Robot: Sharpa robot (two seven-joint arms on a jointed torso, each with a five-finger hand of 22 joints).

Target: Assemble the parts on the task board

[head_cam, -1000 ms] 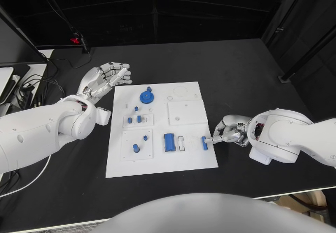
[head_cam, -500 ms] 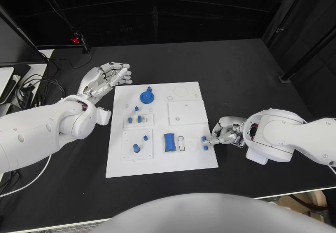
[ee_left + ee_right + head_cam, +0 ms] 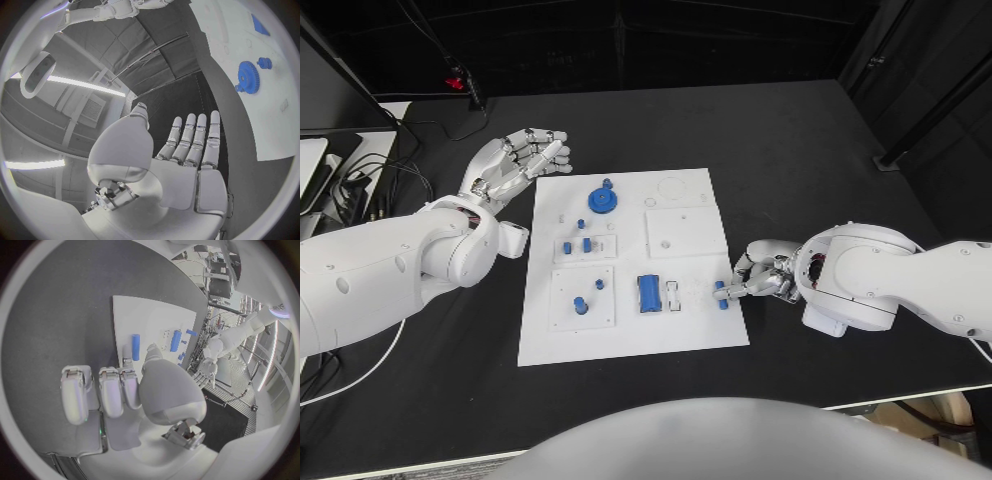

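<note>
Roughly early-to-mid, as far as I can judge. Task board (image 3: pixel 629 335) sits mid-table, both arms flanking it.

Left hand (image 3: pixel 514 163) hovers off the board's far left corner, fingers spread, palm bare, holding nothing. It looks parked.

Right hand (image 3: pixel 764 270) is at the board's right edge, fingertips at the small blue peg (image 3: pixel 721 294). Right wrist view shows the peg (image 3: pixel 135 347) lying flat on the board just ahead of the fingertips. Whether it's pinched or merely touched I cannot tell.

Parts that look seated: blue gear (image 3: pixel 603 198) on its post at the far side, with a small blue piece just beyond it. A few small blue pegs stand in the left-hand plates (image 3: pixel 584 244).

Parts that look pending: blue block (image 3: pixel 648 292) lying near the middle beside a pale slot, and the peg at the right edge. The one blank plate on the right half (image 3: pixel 685 232) carries no blue parts.

Judgement: left side mostly populated, right side still to fill. Peg appears to be the step in hand.
</note>
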